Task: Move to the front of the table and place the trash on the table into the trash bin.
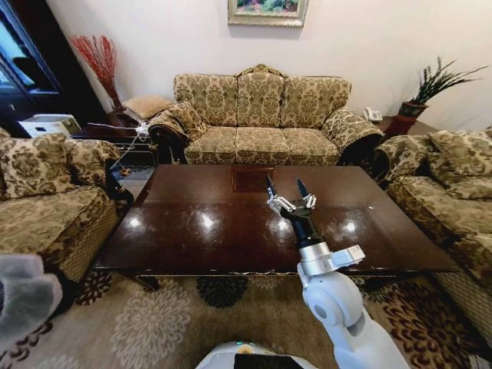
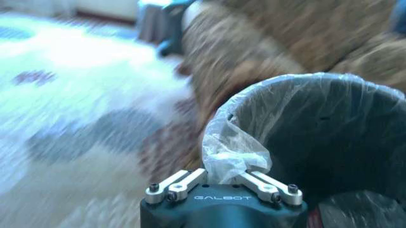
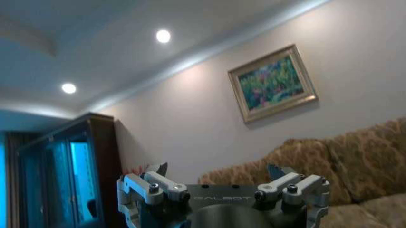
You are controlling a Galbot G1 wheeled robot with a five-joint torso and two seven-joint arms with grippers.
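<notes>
Table of glossy dark brown wood lies bare beneath the right claw, spread wide. Left claw pinches the black bin's whitish plastic liner; a tug risks tearing it.

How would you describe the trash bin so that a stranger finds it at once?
Start at the sofa arm shown in the left wrist view; the trash bin hangs in the air beside it. It is black and round, with a crinkled translucent plastic bag over its rim, which the left hand pinches.

table: glossy dark brown | trash bin: black, whitish liner
</notes>
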